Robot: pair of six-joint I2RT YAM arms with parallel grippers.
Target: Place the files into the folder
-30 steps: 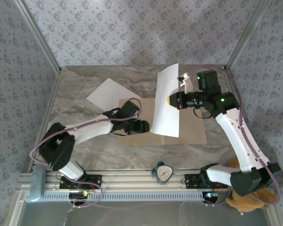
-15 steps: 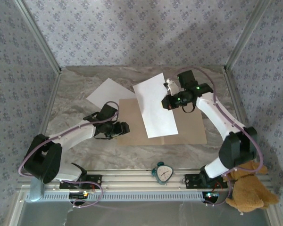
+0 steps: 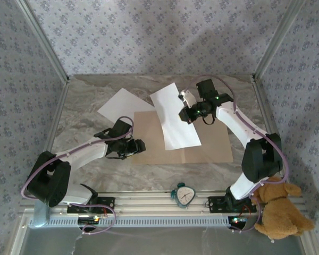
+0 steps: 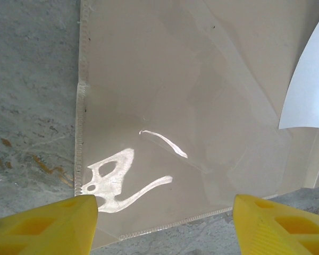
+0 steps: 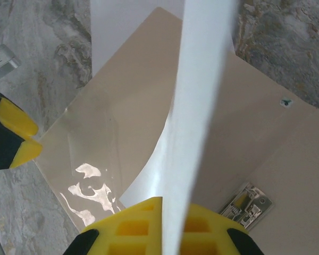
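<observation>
Just now the tan folder [image 3: 215, 147] lies open and flat at the middle of the marble table [image 3: 149, 171], its left half covered by a glossy clear sleeve [image 4: 175, 133] and a small metal clip [image 5: 248, 204] sitting along its spine. The right gripper [image 3: 185, 114] is clamped on the right edge of one white sheet [image 3: 173, 119]; from the wrist, its yellow fingers [image 5: 122, 229] pinch the paper between them. That sheet bows downward, and its free end hangs over the middle of the folder. The second white sheet [image 3: 122, 106] rests flat toward the far left corner of the table, one of its corners meeting the folder's far left corner; whether it lies over or under the cardboard cannot be told. The left gripper [image 3: 140, 147] hovers at the folder's left edge with its fingers [image 4: 42, 226] spread apart and nothing between them, pointing across the sleeve. A small clock [image 3: 184, 194] stands at the table's near edge between the arm bases, and a teddy bear [image 3: 279, 212] sits off the near right corner.
</observation>
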